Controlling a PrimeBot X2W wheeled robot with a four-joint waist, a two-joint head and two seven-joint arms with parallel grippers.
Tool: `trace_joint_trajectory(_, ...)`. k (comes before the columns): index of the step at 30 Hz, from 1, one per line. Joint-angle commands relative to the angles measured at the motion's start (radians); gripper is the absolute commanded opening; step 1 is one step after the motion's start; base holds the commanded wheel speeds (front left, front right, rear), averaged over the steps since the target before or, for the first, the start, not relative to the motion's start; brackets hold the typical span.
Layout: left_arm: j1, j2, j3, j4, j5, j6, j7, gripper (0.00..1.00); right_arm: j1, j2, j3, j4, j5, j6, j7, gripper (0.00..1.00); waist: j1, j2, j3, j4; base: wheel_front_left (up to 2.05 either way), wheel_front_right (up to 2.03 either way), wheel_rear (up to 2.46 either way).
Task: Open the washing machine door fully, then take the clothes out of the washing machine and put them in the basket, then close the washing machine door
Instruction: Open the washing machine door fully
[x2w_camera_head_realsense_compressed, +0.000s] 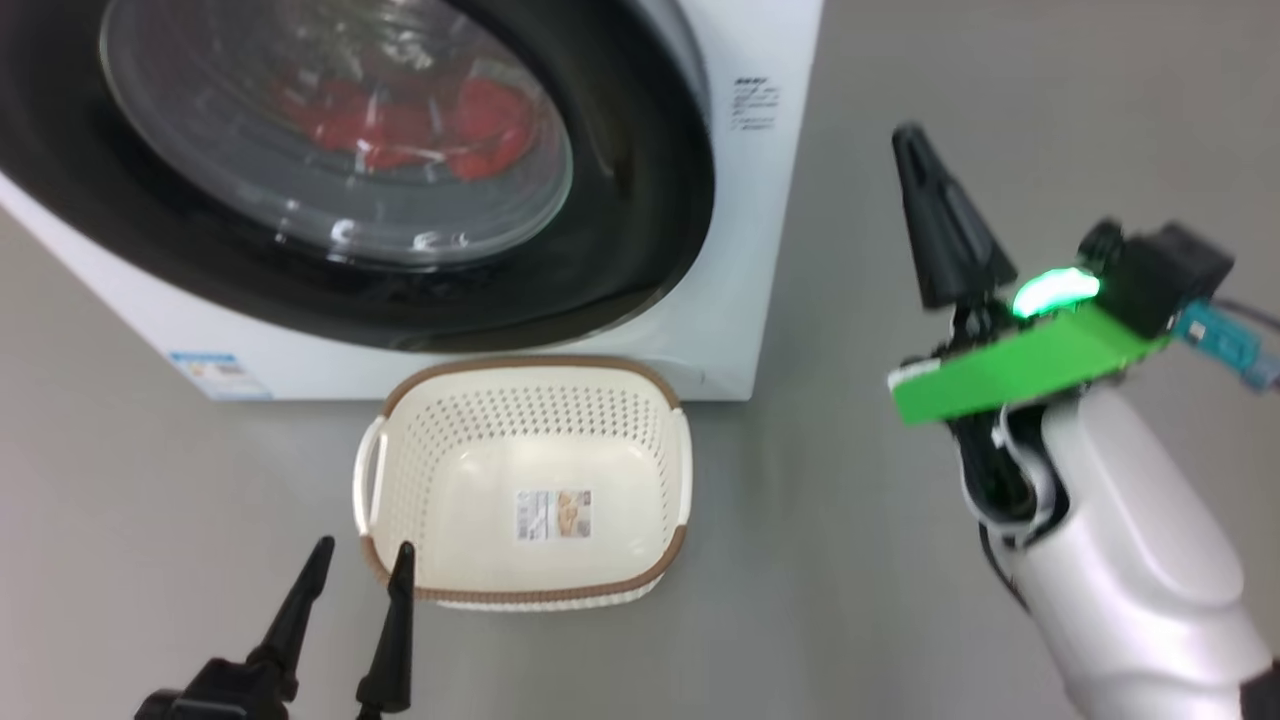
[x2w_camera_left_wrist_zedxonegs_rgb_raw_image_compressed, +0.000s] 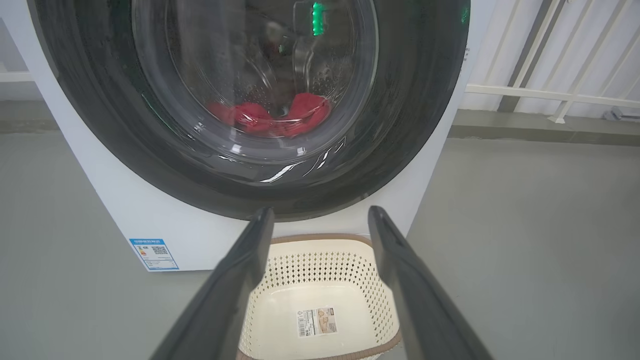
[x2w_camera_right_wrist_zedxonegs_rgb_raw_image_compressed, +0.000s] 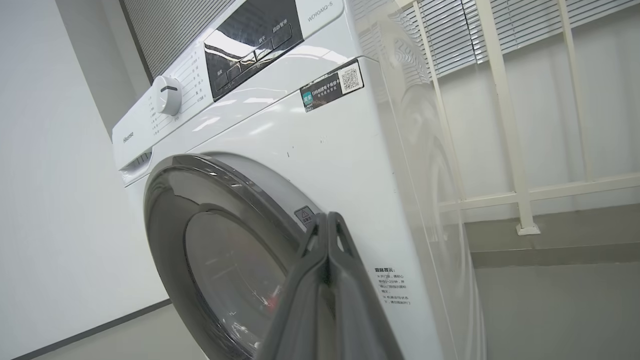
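The large round washing machine door (x2w_camera_head_realsense_compressed: 350, 150), with its wide glossy black rim and bulging clear glass window, is shut against the front of the big white front-loading washing machine (x2w_camera_head_realsense_compressed: 760, 300), so the first step is not yet done. Behind the glass the soft bright red clothes (x2w_camera_head_realsense_compressed: 400, 125) lie low in the drum. The small cream-white perforated basket (x2w_camera_head_realsense_compressed: 530, 420) with its brown woven-look rim stands empty on the grey floor (x2w_camera_head_realsense_compressed: 850, 500), just in front of the machine and below the door. My right pincer (x2w_camera_head_realsense_compressed: 912, 150) is clenched on nothing, its two dark fingers pressed together. It is raised to the right of the machine's front corner, and in the right wrist view it points toward the door's right-hand rim. My left pincer (x2w_camera_head_realsense_compressed: 362, 560) is released, jaws wide, low by the basket's near left corner and aimed at the door's bottom edge. Being round, the door offers no long axis. I judge the right arm nearer the rim that must be pulled, though I cannot make out a handle or the hinge side.
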Motion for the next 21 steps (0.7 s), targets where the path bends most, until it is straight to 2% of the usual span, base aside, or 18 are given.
trace_joint_trajectory(1, -0.041, 0.02, 0.022, -0.025, -0.014, -0.006, -0.012, 1.0, -0.056, -0.001, 0.03, -0.004, 0.036, 0.0, -0.006, 0.0, 0.0, -0.0001, 0.057, 0.051, 0.0, 0.0, 0.0)
trace_joint_trajectory(4, -0.063, 0.023, 0.006, -0.022, -0.025, -0.006, -0.012, 1.0, -0.125, -0.023, 0.062, 0.041, 0.118, 0.0, -0.006, 0.0, 0.0, -0.0001, 0.089, 0.074, 0.0, 0.0, 0.0)
trace_joint_trajectory(11, -0.113, 0.03, -0.028, -0.014, -0.049, -0.006, -0.012, 1.0, -0.29, -0.111, 0.175, 0.111, 0.414, 0.0, 0.032, 0.0, 0.0, -0.0001, 0.153, 0.115, 0.0, 0.0, 0.0)
trace_joint_trajectory(19, -0.149, 0.042, -0.06, -0.003, -0.067, -0.006, -0.012, 1.0, -0.42, -0.198, 0.258, 0.116, 0.703, 0.0, 0.198, 0.0, 0.0, -0.0001, 0.201, 0.151, 0.0, 0.0, 0.0)
trace_joint_trajectory(21, -0.152, 0.042, -0.06, -0.001, -0.069, -0.006, -0.012, 1.0, -0.434, -0.207, 0.268, 0.118, 0.725, 0.0, 0.223, 0.0, 0.0, -0.0001, 0.208, 0.154, 0.0, 0.0, 0.0)
